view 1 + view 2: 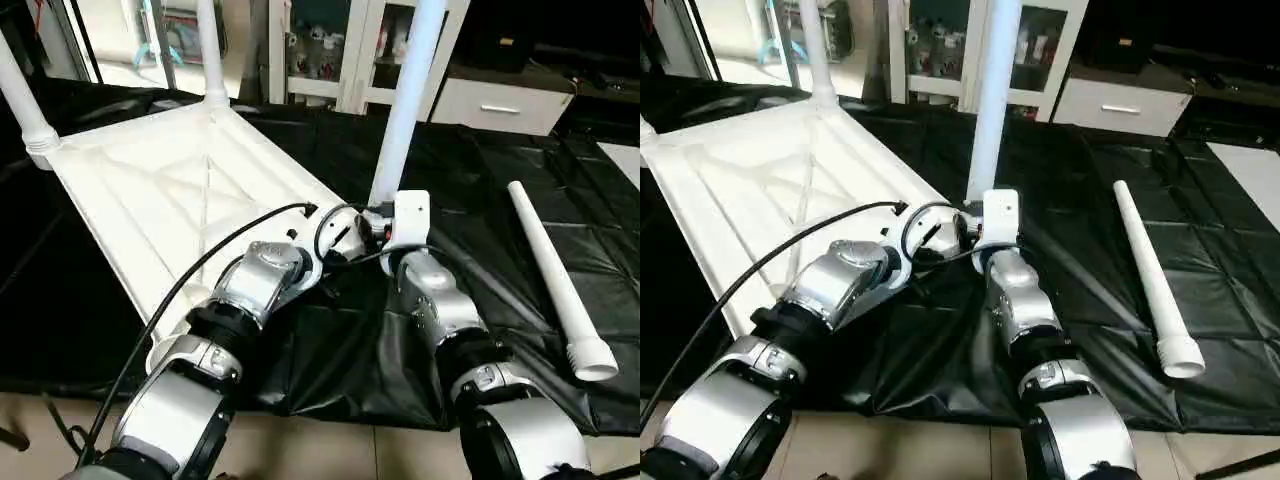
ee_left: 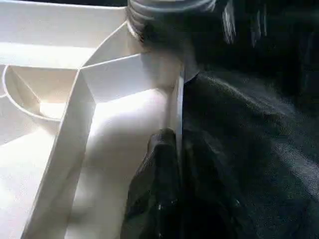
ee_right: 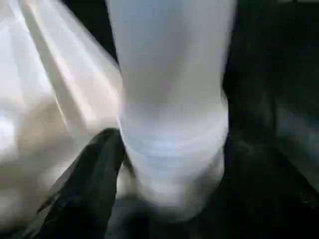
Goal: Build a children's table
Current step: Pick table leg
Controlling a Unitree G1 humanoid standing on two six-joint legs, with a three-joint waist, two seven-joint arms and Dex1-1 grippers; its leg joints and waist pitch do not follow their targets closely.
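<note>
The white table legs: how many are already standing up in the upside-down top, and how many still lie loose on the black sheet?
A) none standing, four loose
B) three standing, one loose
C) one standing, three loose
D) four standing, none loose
B: three legs rise from corner sockets of the table top, the nearest leg just ahead of the robot's arms, while one loose leg lies on the black sheet to the right.

No legible text or labels anywhere
</note>
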